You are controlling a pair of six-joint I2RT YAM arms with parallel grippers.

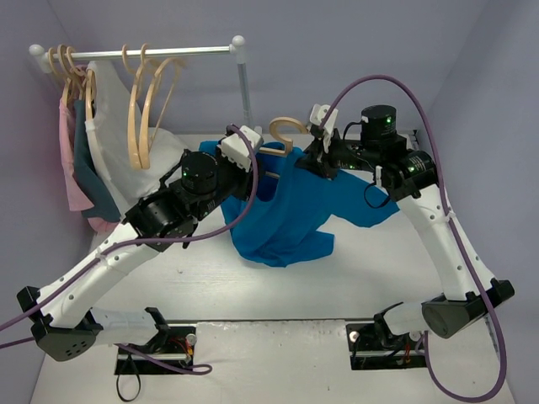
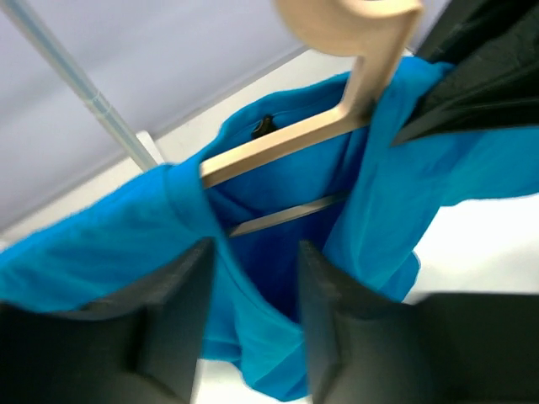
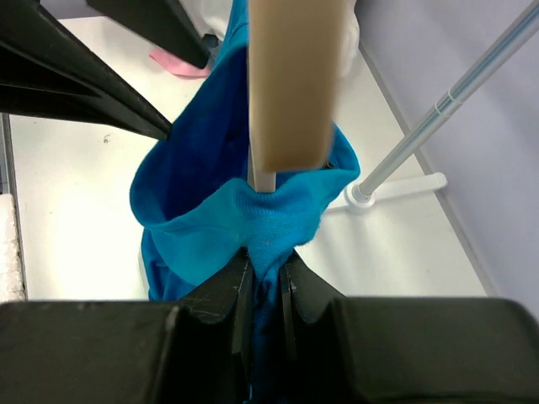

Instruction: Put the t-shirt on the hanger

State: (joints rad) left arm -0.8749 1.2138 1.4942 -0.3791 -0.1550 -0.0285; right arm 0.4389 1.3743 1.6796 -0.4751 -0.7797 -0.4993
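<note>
The blue t-shirt [image 1: 286, 219] hangs bunched between my two grippers above the table's middle. The light-wood hanger [image 1: 286, 128] sticks up from its neck opening, hook on top. My right gripper [image 1: 322, 160] is shut on the shirt's collar edge; in the right wrist view the fingers [image 3: 265, 261] pinch the t-shirt [image 3: 210, 168] just below the hanger [image 3: 290, 84]. My left gripper [image 1: 244, 145] is at the shirt's left shoulder. In the left wrist view its jaws [image 2: 255, 278] stand apart with a fold of the t-shirt [image 2: 101, 236] between them. The hanger's arm [image 2: 286, 143] lies inside the neck.
A white clothes rack rail [image 1: 168, 52] on a pole [image 1: 246, 93] stands at the back left. It carries several spare wooden hangers [image 1: 143, 109], a white garment [image 1: 114, 143], a dark teal one [image 1: 88, 168] and a pink one [image 1: 72, 168]. The rack's foot [image 3: 396, 189] is behind the shirt.
</note>
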